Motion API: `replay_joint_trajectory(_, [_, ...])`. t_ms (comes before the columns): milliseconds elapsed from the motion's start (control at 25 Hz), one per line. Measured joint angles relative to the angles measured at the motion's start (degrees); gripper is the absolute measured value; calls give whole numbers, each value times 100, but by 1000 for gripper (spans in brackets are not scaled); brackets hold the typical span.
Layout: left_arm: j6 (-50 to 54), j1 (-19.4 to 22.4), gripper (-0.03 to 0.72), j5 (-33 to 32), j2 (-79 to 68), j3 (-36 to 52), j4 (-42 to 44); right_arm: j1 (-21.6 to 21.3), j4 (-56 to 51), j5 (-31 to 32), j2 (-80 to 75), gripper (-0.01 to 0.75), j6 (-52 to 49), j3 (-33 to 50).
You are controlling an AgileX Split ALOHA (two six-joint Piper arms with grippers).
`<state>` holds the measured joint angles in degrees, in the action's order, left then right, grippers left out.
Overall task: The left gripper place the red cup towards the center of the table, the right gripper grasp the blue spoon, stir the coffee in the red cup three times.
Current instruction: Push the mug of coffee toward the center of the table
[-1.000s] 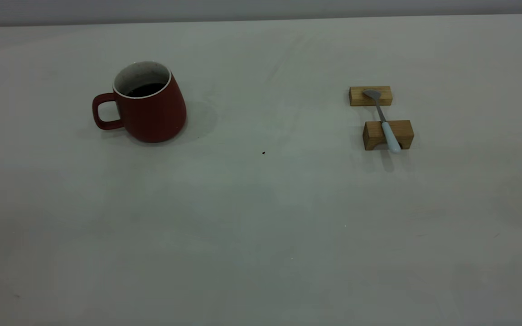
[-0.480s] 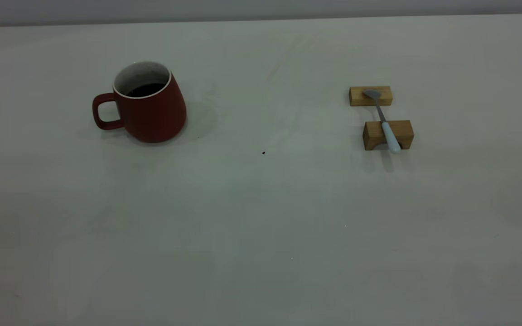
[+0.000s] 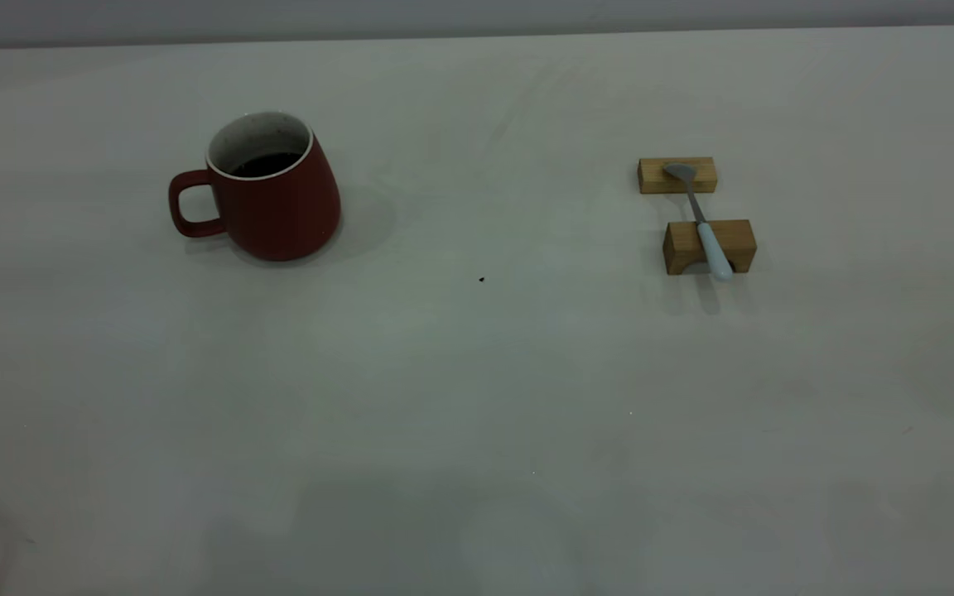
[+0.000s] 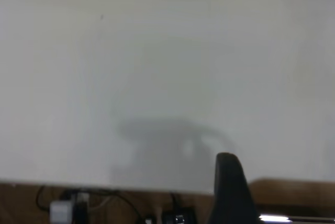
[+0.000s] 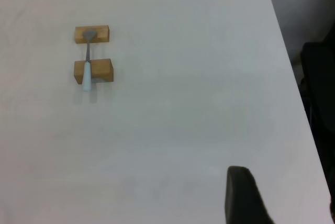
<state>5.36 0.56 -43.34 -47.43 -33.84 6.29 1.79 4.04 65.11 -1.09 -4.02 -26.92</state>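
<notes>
Exterior view: red cup (image 3: 272,192) with coffee (image 3: 266,164) toward table (image 3: 477,397) left edge; blue spoon (image 3: 705,223) bridging two wooden blocks (image 3: 709,246) toward right edge — no legible writing. Grippers' finger state: cannot tell.

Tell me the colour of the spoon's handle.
Pale light blue, on the small grey-metal spoon lying across two wooden blocks; clearest in the exterior view.

Your red cup (image 3: 272,195) and blue spoon (image 3: 702,222) sit well apart on the desk (image 3: 477,397).

You'll find the cup upright at the left, its looped handle pointing further left, with dark coffee (image 3: 266,164) low inside its white speckled wall. Your spoon lies at the right across two small wooden blocks (image 3: 709,246), grey bowl on the far block, pale blue handle over the nearer one, its tip overhanging.
</notes>
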Motion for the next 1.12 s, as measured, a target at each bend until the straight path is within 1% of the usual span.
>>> replay_joint_trajectory(120, [-166,0,551,821,-1022,-147,2,0,0,0,0,435,0,0])
replay_joint_trajectory(240, [-709,0,551,1417,-1972,-446,2,0,0,0,0,435,0,0])
replay_joint_trajectory(400, [-1612,0,551,1714,-3212,-1090,2,0,0,0,0,435,0,0])
replay_joint_trajectory(520, [-2277,0,551,1757,-4090,-1644,2,0,0,0,0,435,0,0])
replay_joint_trajectory(640, [-2897,-113,551,1699,-4964,-2272,-55,0,0,0,0,435,0,0])
replay_joint_trajectory(800, [-4097,-440,551,1359,-6049,-3131,-117,0,0,0,0,435,0,0])
replay_joint_trajectory(920, [-4809,-641,551,1052,-6765,-3841,-177,0,0,0,0,435,0,0])
replay_joint_trajectory(1120, [-5714,-707,551,525,-7544,-4718,-230,0,0,0,0,435,0,0])
